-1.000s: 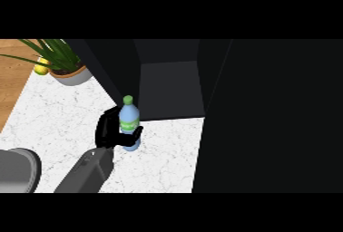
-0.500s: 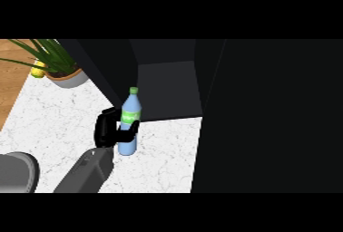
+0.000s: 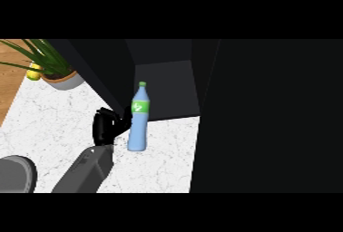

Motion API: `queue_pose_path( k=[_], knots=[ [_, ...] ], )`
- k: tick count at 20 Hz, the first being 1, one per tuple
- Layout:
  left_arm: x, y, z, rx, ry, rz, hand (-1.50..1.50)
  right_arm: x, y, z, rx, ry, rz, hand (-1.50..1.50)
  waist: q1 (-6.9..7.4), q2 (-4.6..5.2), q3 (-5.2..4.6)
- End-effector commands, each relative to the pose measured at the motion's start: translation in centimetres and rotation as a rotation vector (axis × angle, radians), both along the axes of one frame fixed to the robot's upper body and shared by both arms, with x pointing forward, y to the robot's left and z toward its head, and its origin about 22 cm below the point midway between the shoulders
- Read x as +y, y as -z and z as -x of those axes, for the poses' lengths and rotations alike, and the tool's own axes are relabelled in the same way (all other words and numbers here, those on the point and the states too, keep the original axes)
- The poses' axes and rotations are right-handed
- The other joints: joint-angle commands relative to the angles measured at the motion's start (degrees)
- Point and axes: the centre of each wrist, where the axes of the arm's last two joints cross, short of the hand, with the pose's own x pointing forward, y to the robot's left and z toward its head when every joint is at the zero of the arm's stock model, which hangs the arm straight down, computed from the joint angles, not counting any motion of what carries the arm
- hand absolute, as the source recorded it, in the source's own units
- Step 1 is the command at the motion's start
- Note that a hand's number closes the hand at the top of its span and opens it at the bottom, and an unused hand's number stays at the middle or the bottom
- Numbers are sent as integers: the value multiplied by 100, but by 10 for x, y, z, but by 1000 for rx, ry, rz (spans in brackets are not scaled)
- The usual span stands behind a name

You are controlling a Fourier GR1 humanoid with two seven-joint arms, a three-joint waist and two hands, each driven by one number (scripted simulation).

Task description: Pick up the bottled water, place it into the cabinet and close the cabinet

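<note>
The right hand (image 3: 107,128) is beside the upright bottle (image 3: 138,129) before the open cabinet (image 3: 167,88). The picking step seems under way. Next, the bottle likely needs grasping.

A white marbled desk (image 3: 40,122) spreads from 6 to 9 o'clock. Along its edge at 9 o'clock runs a strip of brown wood (image 3: 8,86). A potted plant (image 3: 64,80) stands at 10 o'clock. A dark cabinet (image 3: 268,118) fills 12 to 5 o'clock, its grey inside dimly lit.
</note>
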Motion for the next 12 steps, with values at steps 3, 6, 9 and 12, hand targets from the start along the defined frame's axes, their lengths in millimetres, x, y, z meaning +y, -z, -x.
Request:
queue_pose_path(
  k=[3, 6, 9, 12],
  knots=[
    [-90, -72, -62, -81, 121, -16, 150, -9, -5, -8, -11, -17, 13, -150, -259, 190, -122],
    [-77, -71, -65, -72, 93, -31, 150, -17, -5, -5, -11, -17, -5, -150, -335, 171, -126],
    [-82, -72, -65, -66, 87, 21, 150, -16, -4, -6, -5, -21, -14, -150, -351, 196, -135],
    [-84, -74, -65, -69, 67, 83, 150, -17, -8, -7, -15, -42, -2, -150, -392, 195, -141]
  ],
)
